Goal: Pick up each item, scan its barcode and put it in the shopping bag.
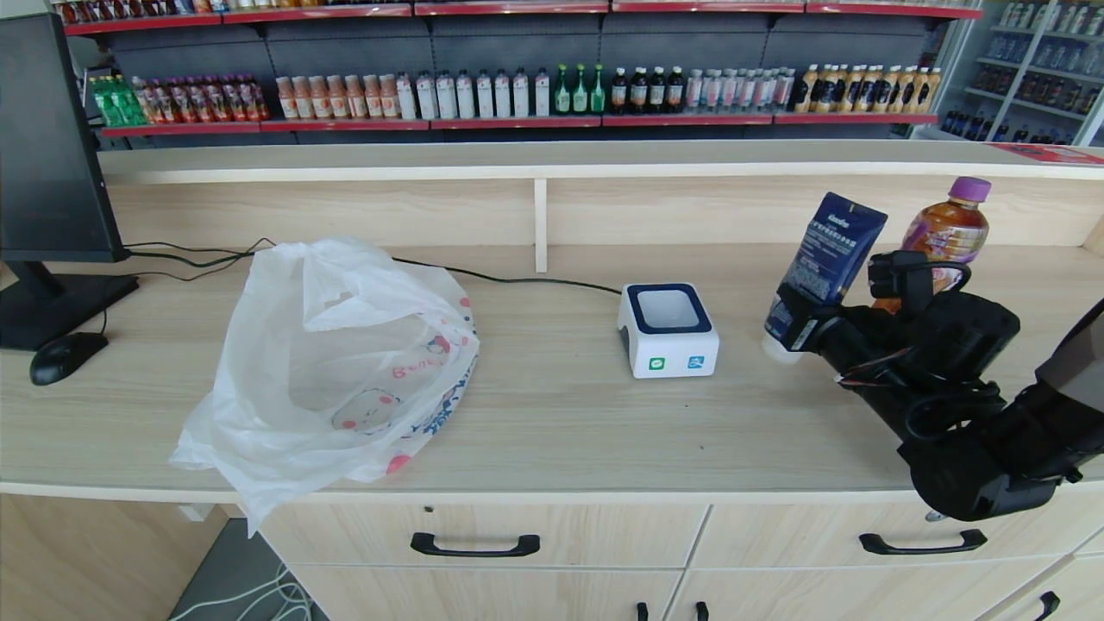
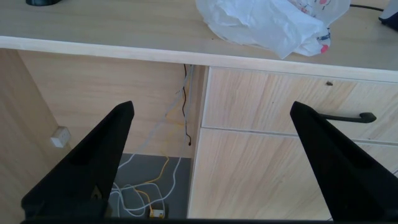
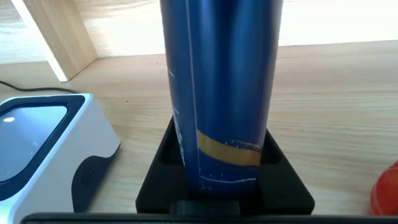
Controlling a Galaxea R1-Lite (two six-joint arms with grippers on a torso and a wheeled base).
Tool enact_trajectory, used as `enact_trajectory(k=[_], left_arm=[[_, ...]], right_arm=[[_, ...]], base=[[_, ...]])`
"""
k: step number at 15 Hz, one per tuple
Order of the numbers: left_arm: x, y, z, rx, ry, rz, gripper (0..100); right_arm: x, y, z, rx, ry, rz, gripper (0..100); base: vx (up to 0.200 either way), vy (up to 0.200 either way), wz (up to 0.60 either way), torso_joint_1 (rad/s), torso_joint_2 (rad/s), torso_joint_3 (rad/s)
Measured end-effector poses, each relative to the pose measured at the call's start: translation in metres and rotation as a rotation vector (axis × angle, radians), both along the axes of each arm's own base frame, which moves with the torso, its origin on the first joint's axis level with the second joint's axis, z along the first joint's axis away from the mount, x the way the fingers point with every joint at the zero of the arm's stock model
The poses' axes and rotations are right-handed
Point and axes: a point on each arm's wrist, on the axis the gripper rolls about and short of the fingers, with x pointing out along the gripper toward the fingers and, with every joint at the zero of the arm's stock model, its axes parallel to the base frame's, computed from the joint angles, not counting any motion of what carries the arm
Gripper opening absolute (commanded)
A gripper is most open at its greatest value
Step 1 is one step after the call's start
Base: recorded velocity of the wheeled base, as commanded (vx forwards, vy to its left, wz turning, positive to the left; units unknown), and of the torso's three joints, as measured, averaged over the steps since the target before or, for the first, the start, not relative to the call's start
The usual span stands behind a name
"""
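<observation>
At the right of the head view, the right jaws are clenched on the lower part of a dark blue plastic squeeze tube point(image 1: 830, 250) with a white cap. The tube tilts, its crimped end up and leaning toward the right and its cap low over the pale wooden bench point(image 1: 561, 414). Whether the cap touches the wood cannot be told. From the right wrist view the tube point(image 3: 221, 93) stands between the black jaws, and its top is cut off by the frame.

Just behind the tube, in the upper right, an amber plastic drink bottle with a purple cap point(image 1: 950, 226) stands upright. Its lower half is hidden by the arm, and only a sliver of it point(image 3: 387, 193) enters the right wrist view.

Near the frame's centre sits a white box scanner with a dark blue framed window point(image 1: 668, 332), well apart from the tube. Left of centre lies a white translucent plastic shopping bag point(image 1: 336, 362), crumpled and open, and what it holds is hard to make out.

The left jaws are released, spread wide below the bench edge in front of the wooden drawers point(image 2: 273, 149), with the bag's lower fold point(image 2: 273, 22) above them.

At the far left a black monitor point(image 1: 47, 147) is cut off, with a black mouse point(image 1: 65, 355) beside its stand.
</observation>
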Motion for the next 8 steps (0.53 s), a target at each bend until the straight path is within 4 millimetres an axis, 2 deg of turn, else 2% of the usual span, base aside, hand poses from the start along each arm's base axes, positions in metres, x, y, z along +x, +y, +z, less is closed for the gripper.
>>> enact_trajectory(k=[8], left_arm=[[0.0,0.0,0.0,0.0,0.0,0.0,100]], right_arm=[[-0.0034,-0.0001,-0.0015,-0.002,-0.002,0.001,0]], base=[[0.0,0.0,0.0,0.0,0.0,0.0]])
